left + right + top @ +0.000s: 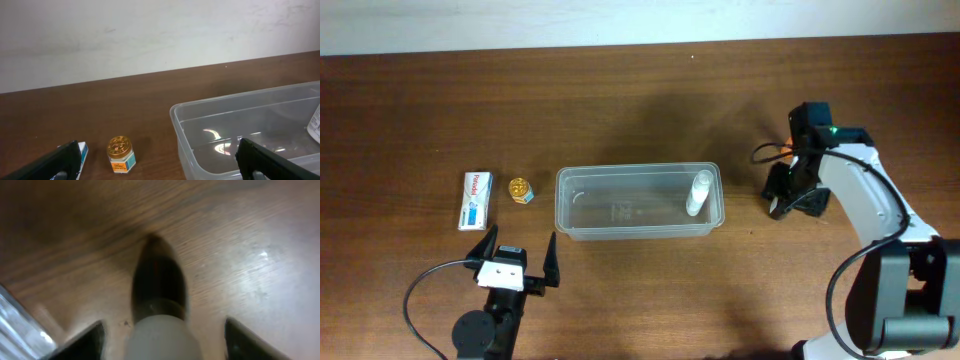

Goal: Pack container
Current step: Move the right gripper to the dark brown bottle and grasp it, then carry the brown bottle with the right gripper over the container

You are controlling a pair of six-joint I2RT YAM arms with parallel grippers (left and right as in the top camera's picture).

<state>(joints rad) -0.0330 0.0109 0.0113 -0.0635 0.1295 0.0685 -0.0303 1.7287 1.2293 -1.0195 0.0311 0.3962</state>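
Observation:
The clear plastic container (563, 205) sits mid-table with a small white bottle (698, 193) standing in its right end. My left gripper (520, 245) is open and empty just in front of the container's left corner. In the left wrist view its fingers (160, 165) frame the container's corner (176, 120) and a gold-lidded jar (120, 154). My right gripper (788, 192) is low over the table to the right of the container. In the right wrist view its fingers (162, 345) are apart on either side of a dark bottle (157, 285) with a pale cap, not touching it.
The gold-lidded jar (521, 190) and a small white-and-blue box (474, 200) lie left of the container; the box's edge also shows in the left wrist view (82, 151). Cables trail from both arms. A pale wall stands behind the table's far edge.

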